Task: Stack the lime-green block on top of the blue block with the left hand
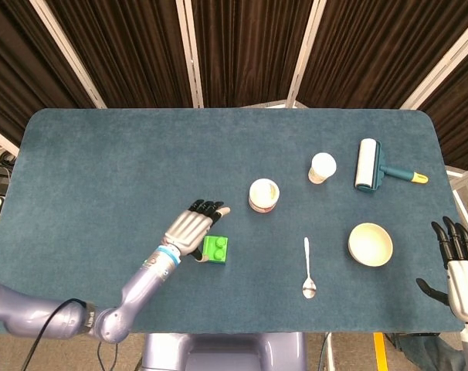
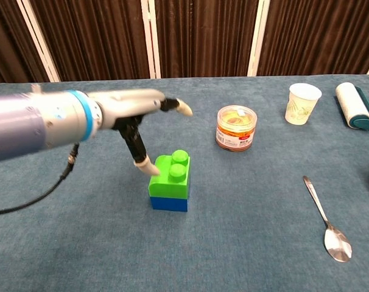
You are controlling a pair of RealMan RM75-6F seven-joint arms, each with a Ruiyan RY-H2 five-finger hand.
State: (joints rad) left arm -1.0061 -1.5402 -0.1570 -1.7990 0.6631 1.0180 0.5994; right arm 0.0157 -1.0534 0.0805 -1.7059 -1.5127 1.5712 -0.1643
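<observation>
The lime-green block [image 2: 170, 178] [image 1: 215, 248] sits on top of the blue block [image 2: 168, 203], near the front middle of the table. My left hand [image 2: 139, 115] [image 1: 191, 229] hovers above and left of the stack, fingers spread out flat and holding nothing. Its thumb tip [image 2: 144, 165] hangs close by the green block's left edge. In the head view my right hand [image 1: 458, 255] is at the far right edge, off the table, fingers apart and empty.
A clear tub with a red label [image 2: 236, 128] stands behind and right of the stack. Further right are a paper cup [image 2: 303, 103], a lint roller [image 2: 355, 104], a cream bowl [image 1: 370, 243] and a spoon [image 2: 326, 222].
</observation>
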